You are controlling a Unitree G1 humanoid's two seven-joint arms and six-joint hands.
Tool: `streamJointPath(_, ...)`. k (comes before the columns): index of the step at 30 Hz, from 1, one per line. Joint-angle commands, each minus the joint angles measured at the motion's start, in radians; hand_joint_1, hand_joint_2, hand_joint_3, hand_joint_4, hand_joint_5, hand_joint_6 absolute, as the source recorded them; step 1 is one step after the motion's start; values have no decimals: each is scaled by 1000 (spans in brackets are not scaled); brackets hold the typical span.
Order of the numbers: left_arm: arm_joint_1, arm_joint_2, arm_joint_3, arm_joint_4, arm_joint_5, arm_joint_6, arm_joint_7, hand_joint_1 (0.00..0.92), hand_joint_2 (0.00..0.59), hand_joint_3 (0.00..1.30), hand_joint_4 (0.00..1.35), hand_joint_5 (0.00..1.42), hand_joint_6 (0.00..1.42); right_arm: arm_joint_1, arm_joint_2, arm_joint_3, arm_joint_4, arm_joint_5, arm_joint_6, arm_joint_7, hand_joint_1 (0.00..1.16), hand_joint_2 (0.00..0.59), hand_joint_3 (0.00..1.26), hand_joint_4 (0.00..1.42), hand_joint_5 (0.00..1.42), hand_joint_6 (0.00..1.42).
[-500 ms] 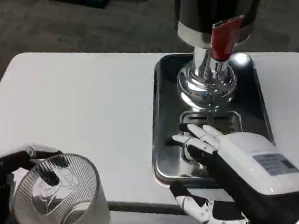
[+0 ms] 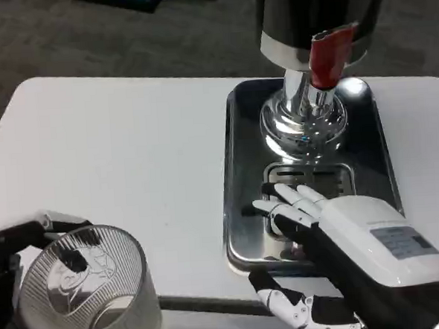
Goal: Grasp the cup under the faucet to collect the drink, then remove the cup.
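Head view: little had changed from half a second before. Cup (image 2: 85,288) sat at lower left of the frame, gripped by the left hand (image 2: 6,274), far from the faucet (image 2: 328,53) at upper right. Right hand (image 2: 344,246) hovered, fingers spread and holding nothing, over the metal tray (image 2: 238,171), having stayed still. Collection, I judged, had not begun; the cup needed carrying under the spout.
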Motion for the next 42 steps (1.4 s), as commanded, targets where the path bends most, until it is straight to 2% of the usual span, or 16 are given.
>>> streamJointPath(1, -6, 2, -5, -3, -9, -1, -1, 558, 0, 909, 1098, 1320, 1424, 10, 1, -5, -17, 7, -2, 10, 437, 475, 184, 42, 33, 113)
streamJointPath(7, -32, 8, -30, -5, 4, 14, -2, 557, 0, 910, 1098, 1311, 1424, 24, 2, -24, -26, 14, 0, 4, 437, 475, 178, 44, 37, 113)
streamJointPath(19, -131, 21, -107, 5, 45, 74, 3, 557, 0, 910, 1098, 1320, 1424, 89, -11, -124, -62, 48, -3, -15, 437, 475, 145, 32, 28, 113)
streamJointPath(25, -206, 33, -147, 19, 76, 116, 7, 557, 0, 910, 1098, 1320, 1424, 95, -8, -160, -68, 64, 5, -12, 422, 475, 116, 32, 28, 113)
streamJointPath(32, -334, 51, -248, 85, 149, 153, 18, 557, 0, 910, 1098, 1320, 1424, 109, -3, -203, -76, 72, 15, -19, 407, 476, 91, 1, 13, 113)
streamJointPath(42, -554, 23, -422, 232, 279, 191, 73, 557, 0, 902, 1098, 1311, 1424, 143, -8, -262, -98, 67, 26, -21, 397, 477, 55, 0, 0, 82)
